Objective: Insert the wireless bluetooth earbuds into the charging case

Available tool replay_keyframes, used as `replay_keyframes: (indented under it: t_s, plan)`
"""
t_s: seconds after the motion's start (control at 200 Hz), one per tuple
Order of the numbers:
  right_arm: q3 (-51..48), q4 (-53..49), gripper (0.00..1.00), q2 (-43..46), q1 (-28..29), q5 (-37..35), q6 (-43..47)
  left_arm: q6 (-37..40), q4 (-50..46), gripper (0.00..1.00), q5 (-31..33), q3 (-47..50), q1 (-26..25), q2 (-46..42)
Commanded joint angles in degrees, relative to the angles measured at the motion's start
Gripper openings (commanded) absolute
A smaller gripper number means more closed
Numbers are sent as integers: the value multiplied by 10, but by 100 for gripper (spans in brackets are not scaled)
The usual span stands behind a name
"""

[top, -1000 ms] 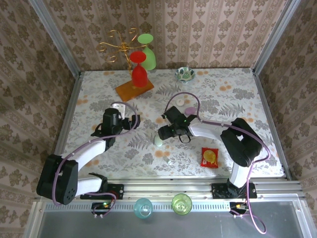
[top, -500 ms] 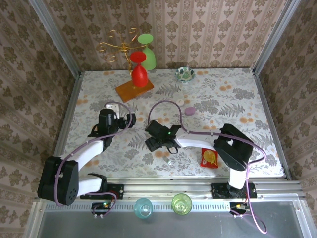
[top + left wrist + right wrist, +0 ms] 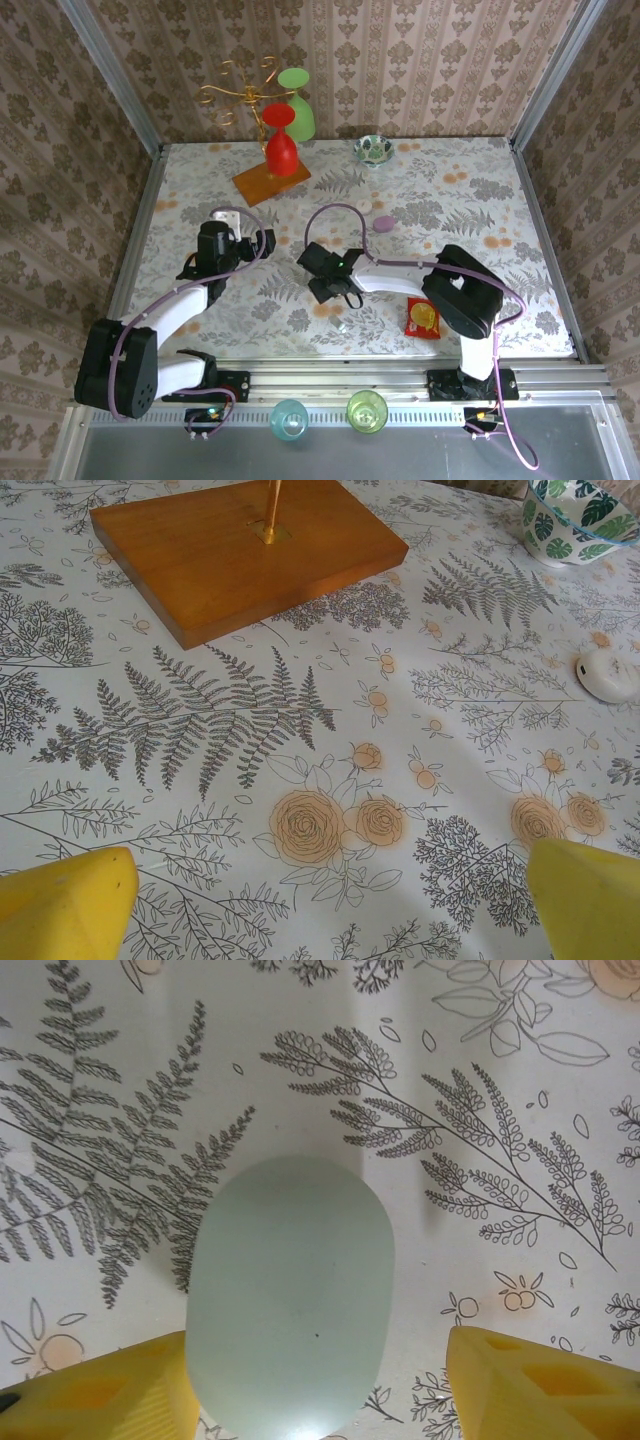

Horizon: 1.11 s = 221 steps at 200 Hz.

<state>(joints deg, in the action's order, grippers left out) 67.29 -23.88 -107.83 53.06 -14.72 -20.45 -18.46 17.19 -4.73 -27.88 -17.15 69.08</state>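
While your right jaws stand apart around the mint charging case (image 3: 290, 1295) — one finger just beside its edge, the other well clear — the left jaws gape wide over open tabletop (image 3: 300, 730), wooden base (image 3: 240, 550) ahead.

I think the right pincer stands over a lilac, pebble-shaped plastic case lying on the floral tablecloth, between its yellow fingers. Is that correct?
Not quite: the pebble-shaped plastic case is pale mint, not lilac. The right wrist view shows it lying on the floral tablecloth, between the yellow fingers of the right pincer.
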Motion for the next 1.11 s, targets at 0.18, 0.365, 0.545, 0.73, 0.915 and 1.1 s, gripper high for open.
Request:
replay_keyframes:
  t_s: [0.18, 0.365, 0.545, 0.73, 0.915, 1.1]
  plan:
    - [-6, 20, 52, 5, -19, 21, 47, -6, 13, 100, -13, 5, 4, -9]
    - [-12, 27, 47, 2, -27, 25, 52, -2, 11, 100, -10, 5, 4, -9]
    - [-15, 37, 46, -1, -38, 25, 64, -1, 15, 100, -10, 2, 4, 2]
    - [-22, 40, 37, 18, -43, 34, 107, 7, 15, 100, -13, 1, 4, -3]
    - [-58, 51, 37, 91, -66, 116, 200, 51, 35, 100, -72, 0, 1, -14]
    - [-58, 3, 36, 149, -116, 253, 307, 131, 79, 100, -165, -15, -17, -6]
